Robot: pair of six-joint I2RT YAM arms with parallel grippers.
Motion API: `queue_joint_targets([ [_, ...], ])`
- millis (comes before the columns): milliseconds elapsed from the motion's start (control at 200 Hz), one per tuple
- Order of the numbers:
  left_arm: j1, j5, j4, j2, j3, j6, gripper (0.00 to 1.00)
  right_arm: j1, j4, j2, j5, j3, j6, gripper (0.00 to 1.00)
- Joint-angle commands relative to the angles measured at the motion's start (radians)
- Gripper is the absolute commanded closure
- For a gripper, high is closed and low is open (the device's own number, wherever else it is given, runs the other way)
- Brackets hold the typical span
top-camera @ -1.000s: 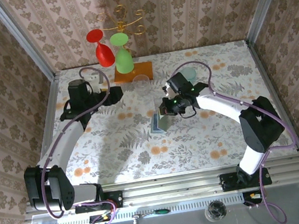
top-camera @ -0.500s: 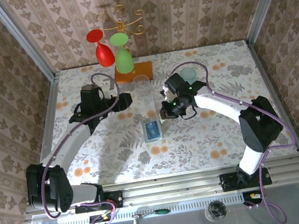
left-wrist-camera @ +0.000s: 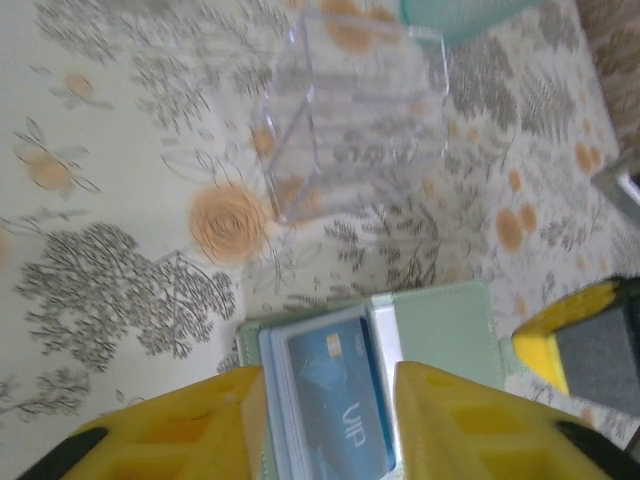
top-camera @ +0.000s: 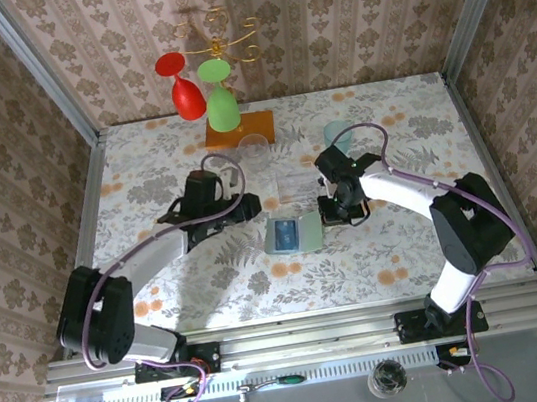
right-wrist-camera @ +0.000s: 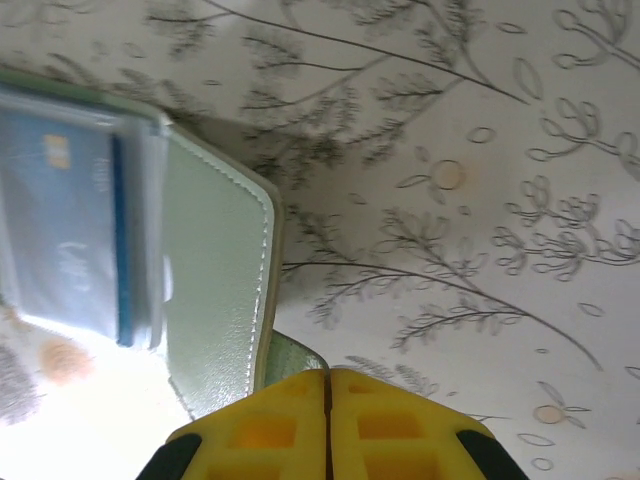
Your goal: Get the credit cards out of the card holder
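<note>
I count one pale grey-green folding card holder (top-camera: 307,233), one blue flat card (left-wrist-camera: 335,400), one clear plastic box (left-wrist-camera: 350,110), one pale teal cup (top-camera: 337,133), one red plastic goblet (top-camera: 180,83), one green plastic goblet (top-camera: 222,104).

- The blue card (left-wrist-camera: 335,405), tucked in the card holder (left-wrist-camera: 440,330), carries pale letters reading "VIP" in the left wrist view; they run sideways along the card.
- The right wrist view shows pale lettering on the same blue card (right-wrist-camera: 65,240), too blurred to read.
- Nothing else on the surface (top-camera: 406,241) carries readable writing.
</note>
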Motion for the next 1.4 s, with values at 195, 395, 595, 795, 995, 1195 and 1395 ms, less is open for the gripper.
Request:
queue_joint_targets([
  [195,-0.035,0.07,0.072,0.128,-0.049,-0.112,0.92,-0.011,0.083,0.089,0.009,-0.022,-0.01,1.0],
  [395,-0.036,0.101,0.073,0.169,-0.075,-0.137,1.0,-0.012,0.13,0.137,-0.041,-0.026,-0.004,1.0],
  [595,-0.038,0.103,0.074,0.177,-0.122,-0.179,1.0,-0.008,0.156,0.149,-0.073,-0.04,0.012,1.0],
  [795,-0.047,0.092,0.021,0.195,-0.134,-0.192,1.0,0.008,0.16,0.142,-0.079,-0.055,0.021,1.0],
  [995,-0.074,0.1,-0.002,0.193,-0.145,-0.201,1.0,0.02,0.158,0.097,-0.063,-0.101,0.041,1.0],
  [1195,-0.088,0.078,-0.049,0.172,-0.141,-0.202,1.0,0.023,0.134,0.046,-0.025,-0.128,0.054,1.0],
  [1395,-0.09,0.069,-0.096,0.2,-0.126,-0.2,1.0,0.024,0.083,0.023,0.086,-0.13,0.038,1.0],
])
